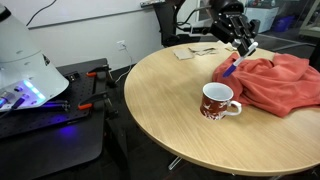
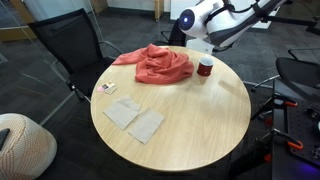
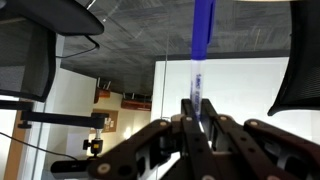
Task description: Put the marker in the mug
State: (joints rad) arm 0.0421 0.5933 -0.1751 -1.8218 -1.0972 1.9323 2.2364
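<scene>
**A:** So where's the marker [image 3: 203, 35] for us right now?

**B:** We've got it pinched in the tool [image 3: 197, 115]. In the wrist view the jaws are squeezed narrow on its whitish end, and the blue part sticks straight out past the fingers. In an exterior view the tool hangs above the far side of the counter [image 1: 170, 120], with the marker angled down toward the edge of the red cloth [image 1: 275, 82].

**A:** And the mug [image 1: 218, 101]?

**B:** It's upright on the counter, nearer the camera than the tool, right beside the cloth with its handle toward it. We can't tell if they touch. The marker isn't over it yet.

**A:** Room to move?

**B:** Looks decent to us. The wood on the mug's open side is bare. The paper napkins [image 2: 135, 118] and a small card [image 2: 107, 88] lie well apart from it, across the counter. A chair [image 2: 75, 45] stands off the counter's edge on the cloth side.
</scene>
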